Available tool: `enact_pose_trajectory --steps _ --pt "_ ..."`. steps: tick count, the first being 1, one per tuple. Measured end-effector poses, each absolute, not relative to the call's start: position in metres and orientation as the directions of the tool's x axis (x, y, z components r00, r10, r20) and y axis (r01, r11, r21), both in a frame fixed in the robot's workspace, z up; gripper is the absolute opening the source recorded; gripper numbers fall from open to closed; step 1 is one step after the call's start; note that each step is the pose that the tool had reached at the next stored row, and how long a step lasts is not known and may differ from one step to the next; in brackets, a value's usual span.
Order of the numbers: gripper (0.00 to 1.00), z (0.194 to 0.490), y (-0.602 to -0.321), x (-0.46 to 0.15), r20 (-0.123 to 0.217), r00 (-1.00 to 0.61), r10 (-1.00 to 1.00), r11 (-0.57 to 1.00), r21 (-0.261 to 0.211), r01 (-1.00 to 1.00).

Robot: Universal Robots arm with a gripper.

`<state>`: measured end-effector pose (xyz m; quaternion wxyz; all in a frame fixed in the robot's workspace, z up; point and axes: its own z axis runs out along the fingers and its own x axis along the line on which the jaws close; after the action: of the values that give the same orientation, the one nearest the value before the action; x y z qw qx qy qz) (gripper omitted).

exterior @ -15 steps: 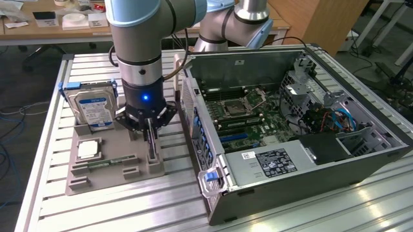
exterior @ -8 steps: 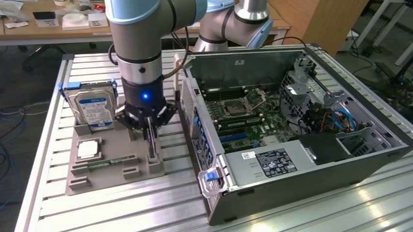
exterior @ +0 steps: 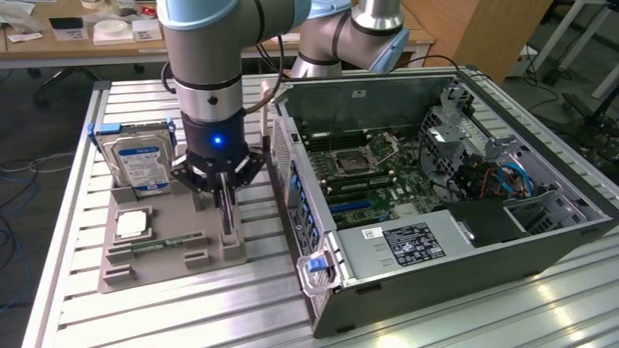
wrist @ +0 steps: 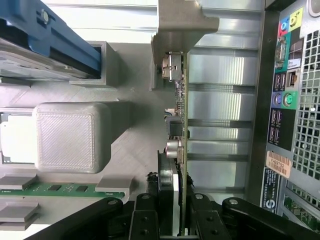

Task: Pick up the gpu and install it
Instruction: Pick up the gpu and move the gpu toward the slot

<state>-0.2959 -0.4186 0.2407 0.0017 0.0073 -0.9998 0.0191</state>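
The gpu (exterior: 226,212) stands edge-on, a dark thin blade, in the slot of the grey fixture (exterior: 155,270) on the exterior view's left. My gripper (exterior: 225,190) comes straight down over it and is shut on its upper edge. In the wrist view the gpu (wrist: 181,115) runs away from the fingers (wrist: 148,217) as a thin green board with small components. Its metal end bracket (wrist: 184,25) is at the far end. The black fingers sit on both sides of the card. The card's lower edge still looks to be at the fixture's slot.
The fixture also holds a silver hard drive (exterior: 140,163), a square processor (exterior: 130,223) and a narrow green memory stick (exterior: 159,245). The open computer case (exterior: 541,239) lies on the exterior view's right with its motherboard (exterior: 363,170) exposed. Its rear port panel (wrist: 285,100) is close beside the card.
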Motion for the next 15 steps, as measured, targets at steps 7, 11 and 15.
enact_pose_trajectory --steps 7,11,15 --pt "0.28 0.248 -0.419 -0.296 0.005 -1.000 -0.014 0.999 -0.038 -0.015" --pt "0.28 0.252 -0.419 -0.296 0.005 -1.000 -0.014 0.999 -0.038 -0.015" --pt "0.28 0.255 -0.419 -0.296 0.006 -1.000 -0.014 0.999 -0.037 -0.015"
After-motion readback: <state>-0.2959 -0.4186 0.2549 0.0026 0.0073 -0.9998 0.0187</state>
